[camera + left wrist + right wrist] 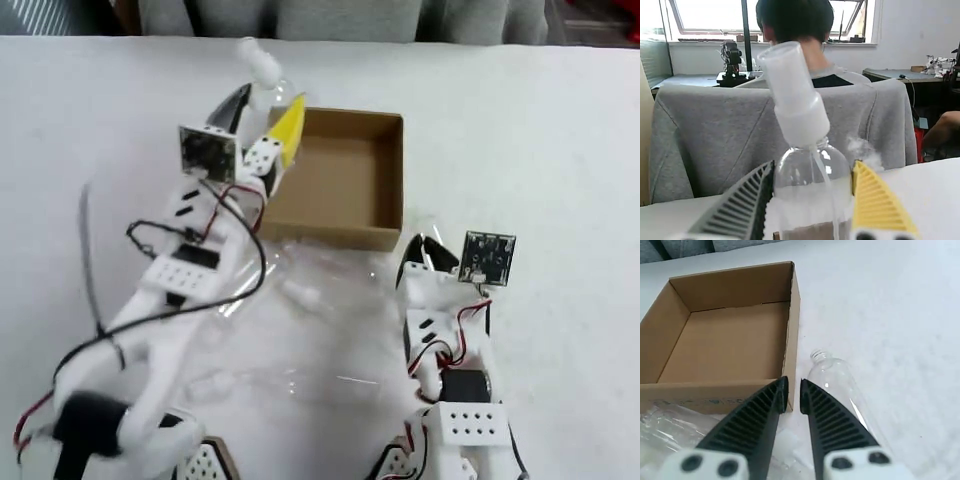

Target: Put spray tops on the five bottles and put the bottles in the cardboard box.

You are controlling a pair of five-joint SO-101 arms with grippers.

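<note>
A clear bottle with a white spray top stands tilted between the dark and yellow fingers of my left gripper, which is shut on it. In the high view this left gripper holds the bottle up by the far left corner of the cardboard box. My right gripper hovers at the box's near right corner, its fingers almost together and holding nothing. A clear capless bottle lies on the table beside it, neck pointing away.
Clear bottles, some with white spray tops, lie on the table in front of the box, between the two arms. A grey chair back with a person behind it stands past the far table edge.
</note>
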